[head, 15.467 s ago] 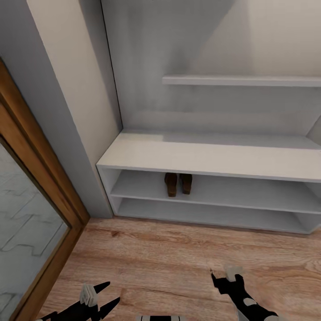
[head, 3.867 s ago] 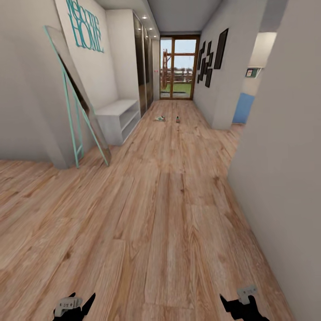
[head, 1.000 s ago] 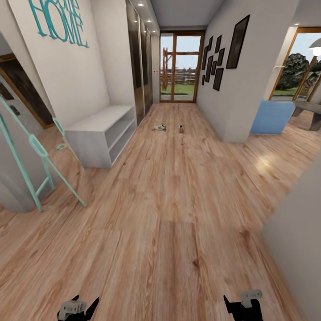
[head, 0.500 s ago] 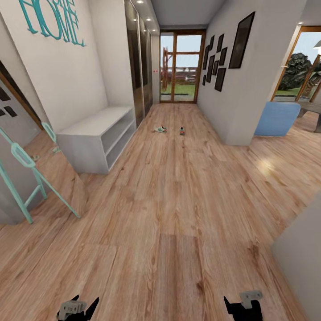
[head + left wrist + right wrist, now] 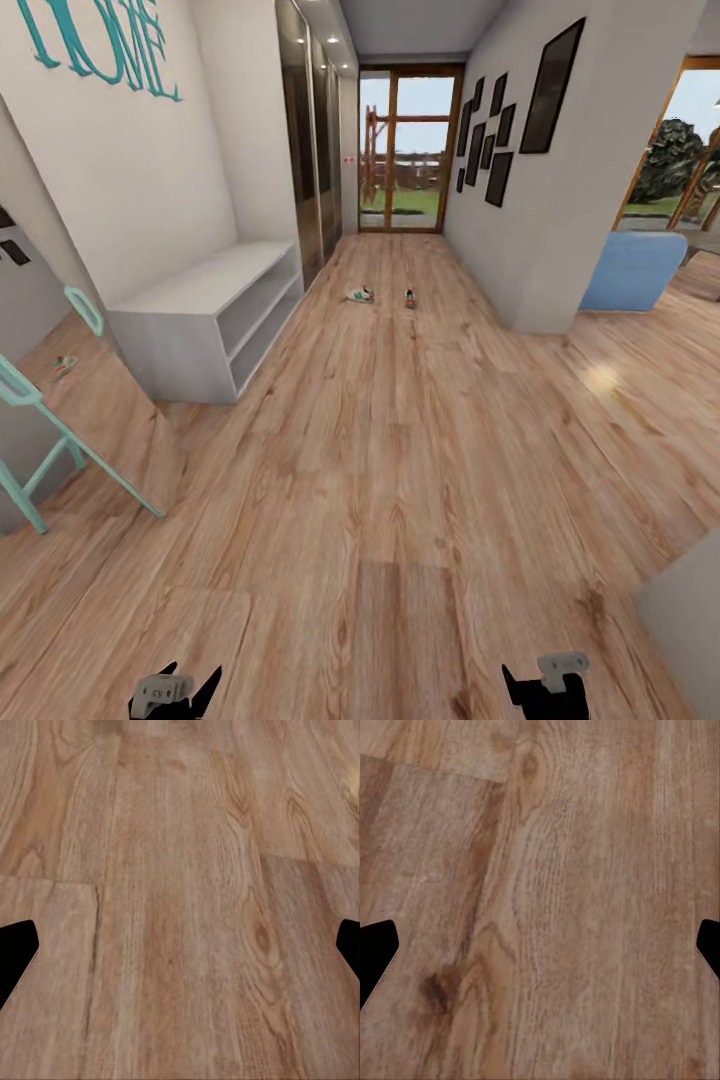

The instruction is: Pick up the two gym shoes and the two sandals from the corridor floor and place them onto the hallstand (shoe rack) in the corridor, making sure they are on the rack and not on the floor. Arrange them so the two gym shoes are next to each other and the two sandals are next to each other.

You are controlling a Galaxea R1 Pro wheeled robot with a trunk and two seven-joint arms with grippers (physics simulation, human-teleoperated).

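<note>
Corridor w/ light brown wood-grain plank floor [image 5: 400,480] runs straight ahead to a glazed door at upper centre of the frame. Two gym shoes lie far up the frame: one [image 5: 359,295] slightly left of centre, the other [image 5: 409,297] just right of it, apart from each other; too small to read long axis. Both sit well ahead of both arms, roughly between them, so neither arm is clearly nearer. Left gripper [image 5: 175,690] at lower left, right gripper [image 5: 545,685] at lower right: jaws apart on both, nothing held, bare planks between them in wrist views. Grey two-slot bench [image 5: 215,315] stands at left wall under teal letters; not the rack. Judging: approach drive, no grasp yet.
</note>
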